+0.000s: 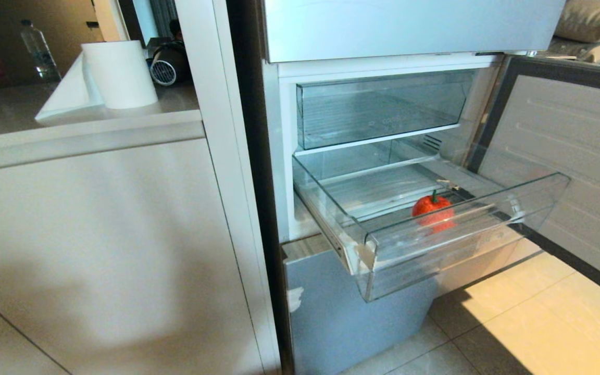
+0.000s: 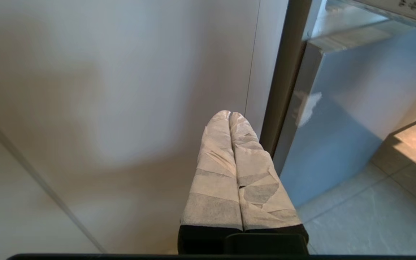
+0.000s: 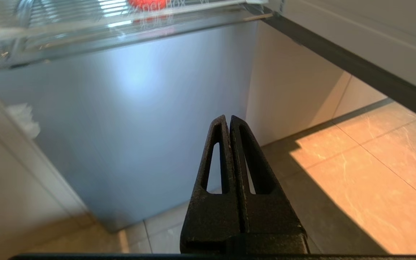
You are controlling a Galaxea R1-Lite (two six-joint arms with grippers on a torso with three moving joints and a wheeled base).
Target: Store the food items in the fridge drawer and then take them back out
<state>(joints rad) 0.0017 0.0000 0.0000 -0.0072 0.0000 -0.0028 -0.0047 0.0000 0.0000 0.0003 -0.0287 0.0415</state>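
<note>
The small round red-orange tomato-like fruit (image 1: pixel 432 207) with a short dark stem lies on the ribbed floor of the wide clear plastic fridge drawer (image 1: pixel 466 237), which is pulled out, near its front wall. The tape-wrapped left claw (image 2: pixel 229 116) and the black right claw (image 3: pixel 228 120) are both fully closed on nothing, low beside the grey lower fridge panel (image 3: pixel 139 119).

The upper clear bin (image 1: pixel 383 107), directly above the pulled-out fridge drawer (image 1: pixel 435 229), carries faint printed lettering (too pale to read); mirrored letters through the drawer's front wall seem to end in "Box".
</note>
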